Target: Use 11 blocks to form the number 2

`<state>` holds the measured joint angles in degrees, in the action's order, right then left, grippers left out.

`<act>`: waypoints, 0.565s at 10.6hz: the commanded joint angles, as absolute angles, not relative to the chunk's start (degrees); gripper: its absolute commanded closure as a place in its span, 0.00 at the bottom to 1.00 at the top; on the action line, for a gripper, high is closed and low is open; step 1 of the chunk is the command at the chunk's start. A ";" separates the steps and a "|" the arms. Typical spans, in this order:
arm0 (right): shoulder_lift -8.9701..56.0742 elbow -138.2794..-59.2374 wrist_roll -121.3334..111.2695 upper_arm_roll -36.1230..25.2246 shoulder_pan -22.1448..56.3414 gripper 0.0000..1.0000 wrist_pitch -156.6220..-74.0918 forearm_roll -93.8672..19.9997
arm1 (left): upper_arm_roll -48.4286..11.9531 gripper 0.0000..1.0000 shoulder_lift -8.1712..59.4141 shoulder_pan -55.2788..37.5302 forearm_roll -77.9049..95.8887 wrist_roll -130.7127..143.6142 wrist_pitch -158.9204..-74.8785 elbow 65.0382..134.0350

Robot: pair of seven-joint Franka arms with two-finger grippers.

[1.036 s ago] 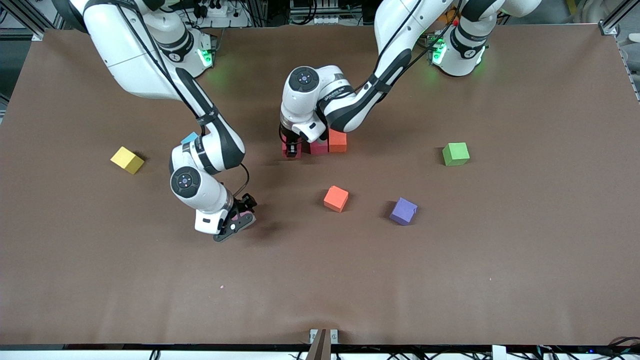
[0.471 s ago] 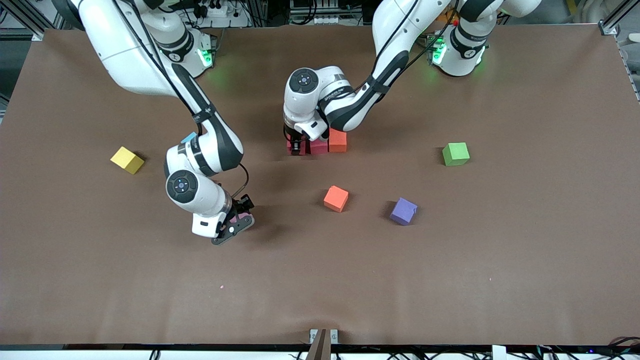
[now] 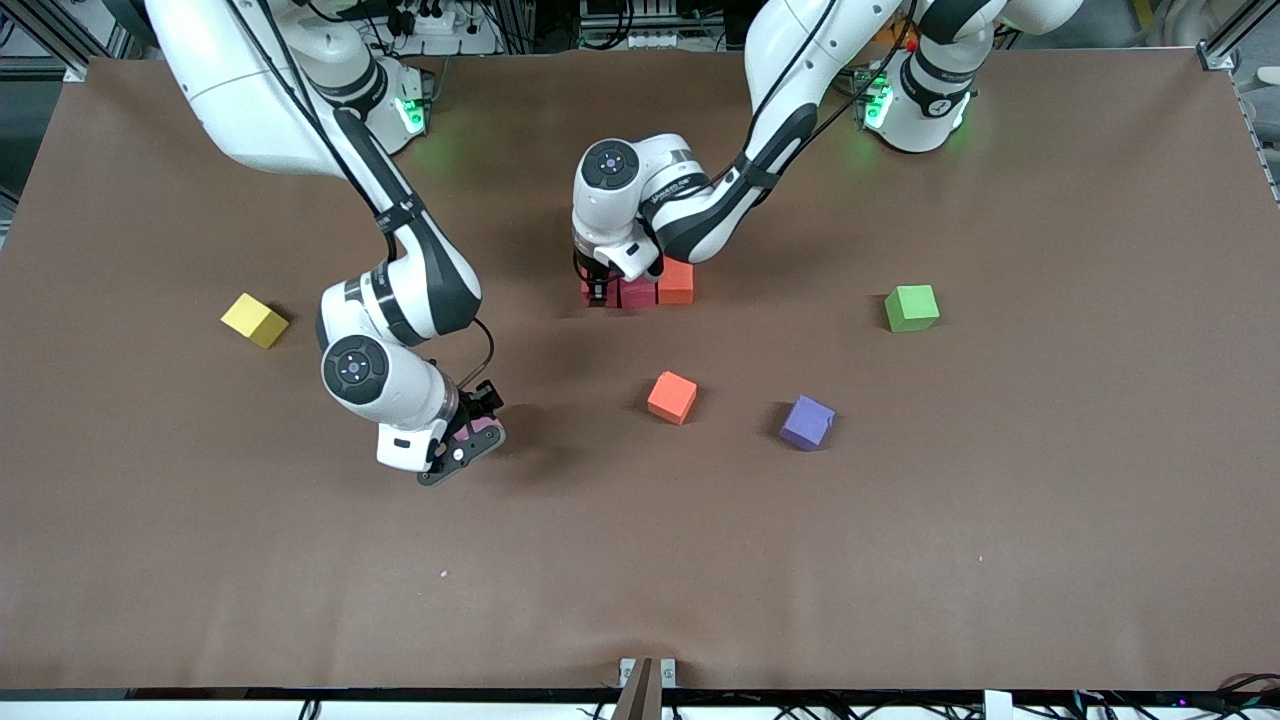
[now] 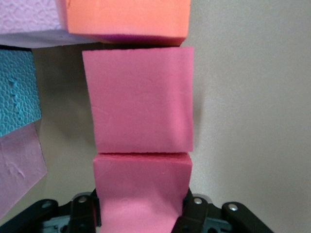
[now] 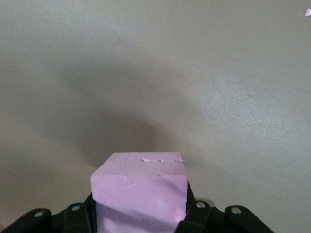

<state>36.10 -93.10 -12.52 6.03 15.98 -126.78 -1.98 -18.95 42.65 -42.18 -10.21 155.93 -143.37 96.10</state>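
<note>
1. Clock directions are being read on the front view, with 12 o'clock toward the arms' bases.
2. The left gripper point(image 3: 598, 292) is reaching down at the 9 o'clock end of a short row point(image 3: 640, 290) near the table's middle. Its jaws are pinching a red cube point(image 4: 141, 194).
3. That cube is sitting tight against a second red cube point(image 4: 141, 99), and an orange cube point(image 3: 676, 282) is closing the row's 3 o'clock end.
4. In the left wrist view, a blue cube point(image 4: 17, 92), a pale pink cube point(image 4: 19, 170) and a lilac cube point(image 4: 29, 17) are lying just beside the row.
5. The right gripper point(image 3: 470, 440) is hovering over bare table at about 8 o'clock from the row. Its jaws are squeezing a pink cube point(image 5: 141, 194).
6. A loose orange cube point(image 3: 671, 397) is lying at 6 o'clock from the row, with a purple cube point(image 3: 806, 422) at its 3 o'clock.
7. A yellow cube point(image 3: 254, 320) is lying at 9 o'clock, well apart from the row.
8. A green cube point(image 3: 911, 307) is lying at 3 o'clock from the row.
</note>
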 commanded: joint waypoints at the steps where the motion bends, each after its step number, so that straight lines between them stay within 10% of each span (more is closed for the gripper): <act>1: 34.45 -93.60 -10.81 6.42 15.91 0.52 -125.77 -2.20 | -18.46 0.74 42.01 -42.80 -12.66 160.84 -142.91 96.59; 6: 34.19 -93.69 -10.81 6.42 15.91 0.52 -125.51 -2.20 | -18.46 0.73 41.92 -42.54 -13.54 160.93 -141.77 96.50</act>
<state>35.48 -92.99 -11.76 6.16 15.99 -126.42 -1.98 -18.78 42.65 -42.15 -10.98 155.93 -142.70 96.16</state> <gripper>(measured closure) 0.374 0.441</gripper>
